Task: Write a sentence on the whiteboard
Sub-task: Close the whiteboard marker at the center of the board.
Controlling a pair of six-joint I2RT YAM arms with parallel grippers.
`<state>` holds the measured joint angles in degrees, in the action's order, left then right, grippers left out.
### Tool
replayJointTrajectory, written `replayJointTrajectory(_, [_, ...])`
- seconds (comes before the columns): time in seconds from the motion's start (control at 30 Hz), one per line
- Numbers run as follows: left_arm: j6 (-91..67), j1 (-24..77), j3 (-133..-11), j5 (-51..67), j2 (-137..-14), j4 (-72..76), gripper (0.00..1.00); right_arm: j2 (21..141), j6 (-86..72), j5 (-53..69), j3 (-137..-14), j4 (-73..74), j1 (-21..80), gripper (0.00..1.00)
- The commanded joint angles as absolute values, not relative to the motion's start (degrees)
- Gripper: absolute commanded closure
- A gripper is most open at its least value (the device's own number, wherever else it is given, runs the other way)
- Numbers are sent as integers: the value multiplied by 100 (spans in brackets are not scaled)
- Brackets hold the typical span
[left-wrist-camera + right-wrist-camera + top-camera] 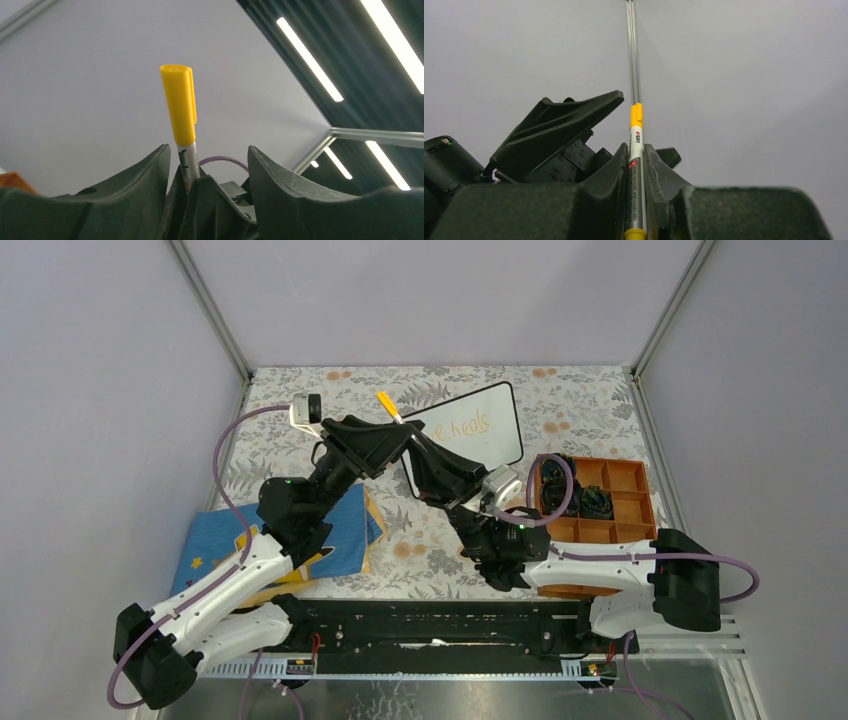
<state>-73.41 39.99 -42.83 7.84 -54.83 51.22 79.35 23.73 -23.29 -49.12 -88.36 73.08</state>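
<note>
The whiteboard (pixel 495 445) lies tilted at the back middle of the table, and part of the orange sentence (pixel 468 426) shows on it. The rest is hidden by the arms. Both grippers meet in front of it, raised. A marker (pixel 636 150) with a grey barrel and yellow cap (pixel 179 102) is clamped in my right gripper (pixel 636 157), cap end pointing up and away (pixel 385 404). My left gripper (pixel 205 157) stands open around the right gripper's tips, its fingers (pixel 150 172) apart from the marker.
An orange compartment tray (pixel 625 478) with dark objects sits at the right. A blue printed cloth (pixel 215 540) lies at the left on the floral table cover (pixel 420 550). Grey walls close in three sides.
</note>
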Motion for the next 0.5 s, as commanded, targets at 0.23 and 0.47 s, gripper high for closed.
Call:
replayJointTrajectory(0.23, [-6500, 4035, -4554, 1065, -5113, 4351, 17, 7525, 2164, -2080, -4937, -8625, 7251, 100])
replayJointTrajectory(0.47, [-6345, 3967, -4506, 788, -4940, 4155, 27, 7196, 1752, -1977, -4686, -8464, 7251, 100])
